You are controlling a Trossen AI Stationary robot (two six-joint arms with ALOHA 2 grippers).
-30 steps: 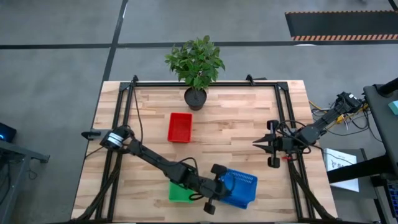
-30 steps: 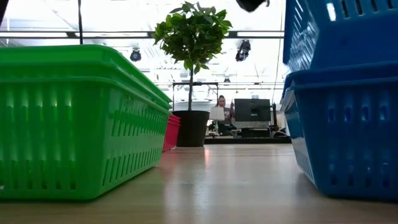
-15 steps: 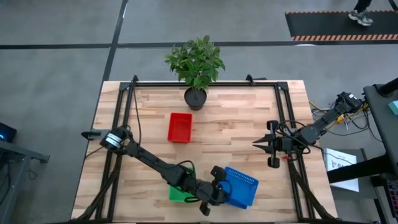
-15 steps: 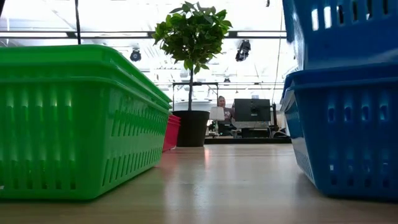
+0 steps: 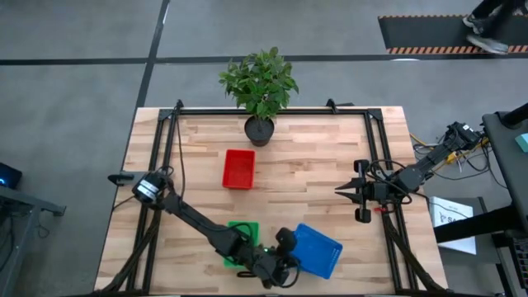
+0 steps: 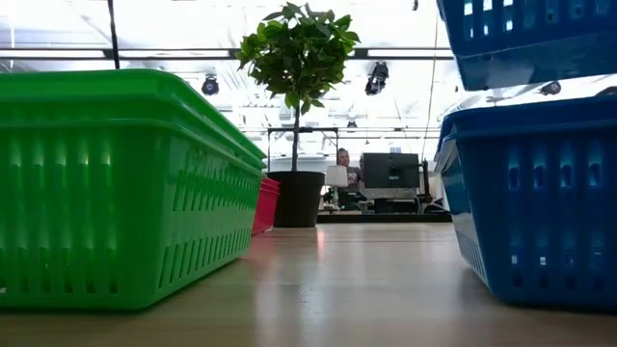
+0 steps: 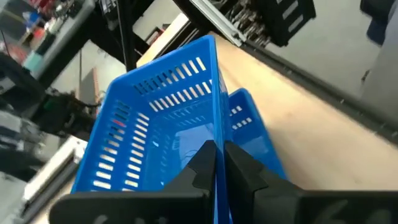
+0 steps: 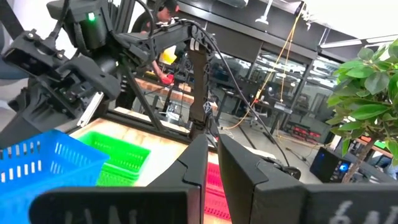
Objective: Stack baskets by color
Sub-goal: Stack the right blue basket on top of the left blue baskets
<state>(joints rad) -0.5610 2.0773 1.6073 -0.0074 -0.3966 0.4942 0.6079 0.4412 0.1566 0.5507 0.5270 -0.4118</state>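
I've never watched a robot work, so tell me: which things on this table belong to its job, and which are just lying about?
Part of the job:
- blue mesh-sided plastic baskets, one lifted by the left gripper
- green mesh-sided plastic baskets
- red mesh-sided plastic baskets

Just lying about:
- leafy green plant in a black pot

Blue baskets (image 6: 540, 193): two visible. Green baskets (image 6: 116, 183): two. Red baskets (image 5: 238, 168): two. Plant (image 5: 259, 82): one.

Both arms are dark and slim-jointed, with black cables along them, each ending in two black angular fingers (image 7: 205, 163).
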